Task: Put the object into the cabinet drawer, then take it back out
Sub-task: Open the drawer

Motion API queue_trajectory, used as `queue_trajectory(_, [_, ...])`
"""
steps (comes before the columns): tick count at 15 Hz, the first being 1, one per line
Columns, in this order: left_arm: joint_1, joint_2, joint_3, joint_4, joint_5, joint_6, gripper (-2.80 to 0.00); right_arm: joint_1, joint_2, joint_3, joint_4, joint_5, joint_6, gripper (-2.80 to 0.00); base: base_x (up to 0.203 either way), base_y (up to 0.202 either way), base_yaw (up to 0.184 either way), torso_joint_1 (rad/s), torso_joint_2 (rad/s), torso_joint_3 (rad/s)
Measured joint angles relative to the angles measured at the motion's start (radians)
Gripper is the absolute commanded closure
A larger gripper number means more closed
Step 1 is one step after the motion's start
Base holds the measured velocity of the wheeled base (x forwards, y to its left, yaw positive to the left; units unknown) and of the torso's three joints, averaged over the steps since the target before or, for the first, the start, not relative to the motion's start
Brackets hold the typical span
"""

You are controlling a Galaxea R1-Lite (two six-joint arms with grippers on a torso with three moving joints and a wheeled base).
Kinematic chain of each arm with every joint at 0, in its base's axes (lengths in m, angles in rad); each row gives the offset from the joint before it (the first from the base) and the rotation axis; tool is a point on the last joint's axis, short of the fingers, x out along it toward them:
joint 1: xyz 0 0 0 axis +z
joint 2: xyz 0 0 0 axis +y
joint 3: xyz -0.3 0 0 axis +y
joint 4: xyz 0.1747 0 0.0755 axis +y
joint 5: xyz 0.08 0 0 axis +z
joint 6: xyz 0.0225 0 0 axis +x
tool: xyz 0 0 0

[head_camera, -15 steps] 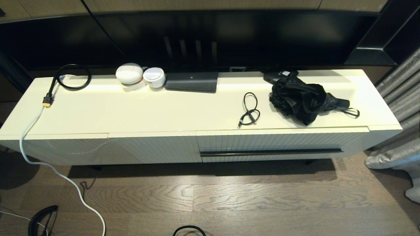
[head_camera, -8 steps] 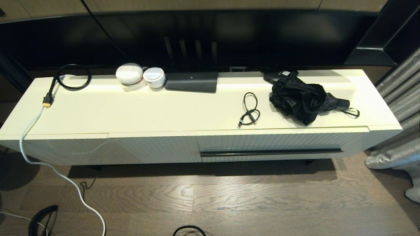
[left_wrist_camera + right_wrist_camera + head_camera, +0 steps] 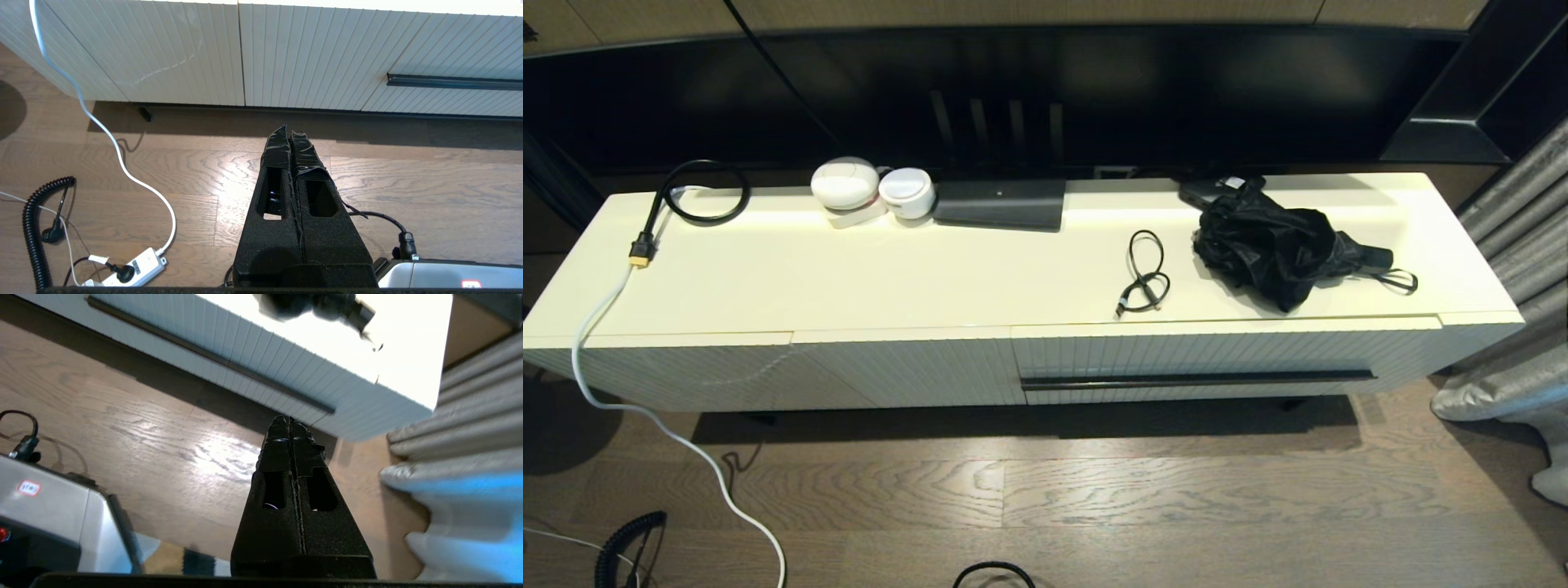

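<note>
A: From the head view, where was everything?

B: The cabinet drawer (image 3: 1225,359) was fully closed under the right half of the counter (image 3: 866,278), its black bar handle (image 3: 1197,379) untouched. On top lay a crumpled black umbrella (image 3: 1278,241), probably the object, near the front edge, with a small looped cable (image 3: 1145,273) just beside it. Neither arm showed there.

A: And the left wrist view?

B: The left end effector (image 3: 289,131) hung above the wood floor (image 3: 163,171) in front of the cabinet, its fingers pressed together on nothing. It looked parked.

A: The right one?

B: The right end effector (image 3: 290,421) was likewise pinched closed and empty, high over the floor, pointing toward the handle (image 3: 212,355) but well apart from it.

A: What could have gone wrong from there?

B: With the fingers pressed together, it could have bumped the handle instead of hooking it, or slid onto the ribbed front. Later, the umbrella's limp fabric and strap (image 3: 1398,282) might have snagged on the drawer's front edge, and a sloppy grab could have dragged the cable along.
</note>
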Motion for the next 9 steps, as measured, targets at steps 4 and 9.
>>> queue_trajectory(4, [0.0,0.0,0.0,0.0,0.0,0.0,0.0,0.032,0.395,-0.309,0.016,0.007,-0.186,0.0,0.0,0.0,0.0,0.0,0.0,0.0])
queue_trajectory(9, [0.0,0.0,0.0,0.0,0.0,0.0,0.0,0.291,0.812,-0.544,0.057,-0.168,-0.544,0.0,0.0,0.0,0.0,0.0,0.0,0.0])
